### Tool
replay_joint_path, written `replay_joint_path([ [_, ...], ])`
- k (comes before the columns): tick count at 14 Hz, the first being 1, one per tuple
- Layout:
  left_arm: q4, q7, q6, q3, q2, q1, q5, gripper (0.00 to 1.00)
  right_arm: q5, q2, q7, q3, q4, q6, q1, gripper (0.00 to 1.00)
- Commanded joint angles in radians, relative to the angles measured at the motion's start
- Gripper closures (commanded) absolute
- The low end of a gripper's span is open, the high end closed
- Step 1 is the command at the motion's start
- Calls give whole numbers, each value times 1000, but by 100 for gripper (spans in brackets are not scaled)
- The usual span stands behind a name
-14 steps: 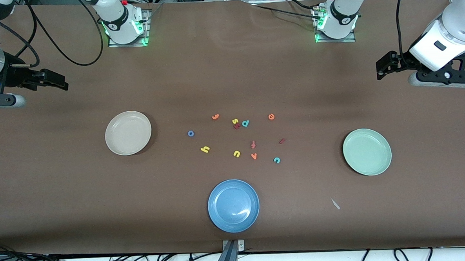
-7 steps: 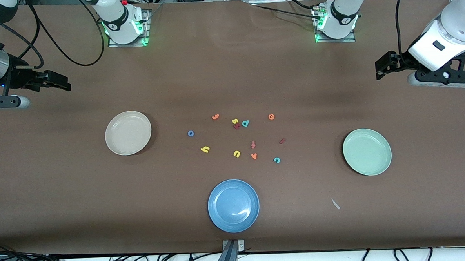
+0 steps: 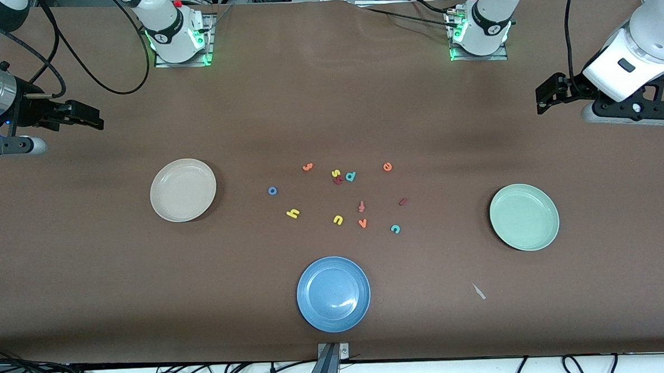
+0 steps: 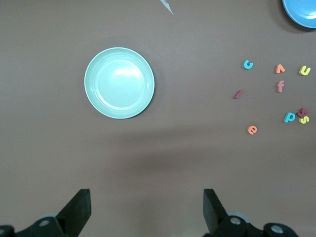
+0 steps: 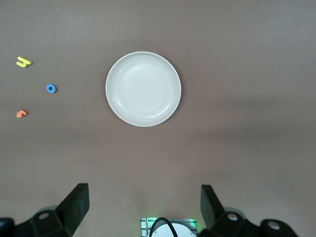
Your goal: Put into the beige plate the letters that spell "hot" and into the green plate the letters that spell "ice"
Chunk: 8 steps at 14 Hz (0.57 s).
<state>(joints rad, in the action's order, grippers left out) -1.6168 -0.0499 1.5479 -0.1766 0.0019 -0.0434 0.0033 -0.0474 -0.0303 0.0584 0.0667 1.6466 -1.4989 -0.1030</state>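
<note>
Beige plate point(image 3: 183, 190), green plate point(image 3: 524, 217): bare, flanking scattered letters point(image 3: 338, 197). Left gripper point(image 3: 546, 94), right gripper point(image 3: 85, 114): wide open, empty, raised above the letters' table.

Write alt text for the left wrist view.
A pale green plate, with nothing in it, lies on the brown table under the open left gripper. Small foam letters are scattered beside it, with a blue plate's edge at a corner.

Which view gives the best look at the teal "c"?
The left wrist view: the teal "c" lies unobstructed on the bare table, its open curve clear, beside the orange "v". The front view shows it smaller, still recognizable, toward the green plate. The right wrist view does not show it.
</note>
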Motion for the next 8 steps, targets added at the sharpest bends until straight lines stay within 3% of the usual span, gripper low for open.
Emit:
replay_joint_path([
  [1,31,13,-20,-1,13,-1,9,0,9,4,-9,2,-1,6,-4,0],
  [8,29,13,-20,-1,13,-1,3,0,7,6,-9,2,-1,8,-4,0],
])
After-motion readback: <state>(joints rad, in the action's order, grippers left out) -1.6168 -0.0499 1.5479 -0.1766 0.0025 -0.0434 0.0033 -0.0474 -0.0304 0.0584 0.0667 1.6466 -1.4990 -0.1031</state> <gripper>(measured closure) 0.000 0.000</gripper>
